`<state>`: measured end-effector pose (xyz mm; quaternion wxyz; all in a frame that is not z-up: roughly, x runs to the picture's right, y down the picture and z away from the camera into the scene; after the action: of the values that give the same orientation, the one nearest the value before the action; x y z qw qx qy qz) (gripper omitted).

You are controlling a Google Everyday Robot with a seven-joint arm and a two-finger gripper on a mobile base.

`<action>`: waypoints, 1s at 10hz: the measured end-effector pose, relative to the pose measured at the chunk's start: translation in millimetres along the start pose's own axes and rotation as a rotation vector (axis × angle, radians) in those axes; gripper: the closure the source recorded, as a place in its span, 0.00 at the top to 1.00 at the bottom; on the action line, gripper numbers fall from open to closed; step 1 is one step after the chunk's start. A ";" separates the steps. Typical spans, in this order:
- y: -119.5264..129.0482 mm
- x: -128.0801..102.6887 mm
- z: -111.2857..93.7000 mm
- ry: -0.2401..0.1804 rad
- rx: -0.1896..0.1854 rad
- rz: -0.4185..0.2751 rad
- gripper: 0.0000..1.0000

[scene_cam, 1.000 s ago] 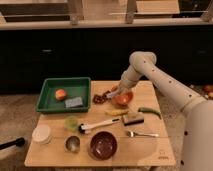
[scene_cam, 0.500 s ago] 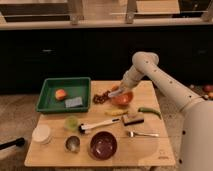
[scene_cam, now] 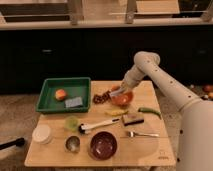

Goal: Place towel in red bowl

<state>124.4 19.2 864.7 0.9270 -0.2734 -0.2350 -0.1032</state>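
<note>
Tool [scene_cam: 119,91] at red bowl [scene_cam: 124,99] left rim, no towel at its tip; grip can't tell. Light wooden surface [scene_cam: 150,146], green tray [scene_cam: 46,96] left, dark cabinets [scene_cam: 75,60] behind.

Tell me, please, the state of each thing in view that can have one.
gripper: low over the red bowl's left rim.
towel: not at the gripper.
red bowl: upright on the table.
maroon bowl: upright, empty.
metal cup: upright.
green tray: holds an orange fruit and a grey-blue pad.
</note>
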 end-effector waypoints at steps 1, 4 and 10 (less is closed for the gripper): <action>-2.2 1.9 0.1 -0.005 0.004 0.001 0.13; -5.7 5.4 1.3 -0.013 0.000 -0.001 0.09; -7.5 14.8 0.7 -0.024 0.002 0.004 0.38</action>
<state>134.7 12.5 876.0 0.9246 -0.2744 -0.2454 -0.0978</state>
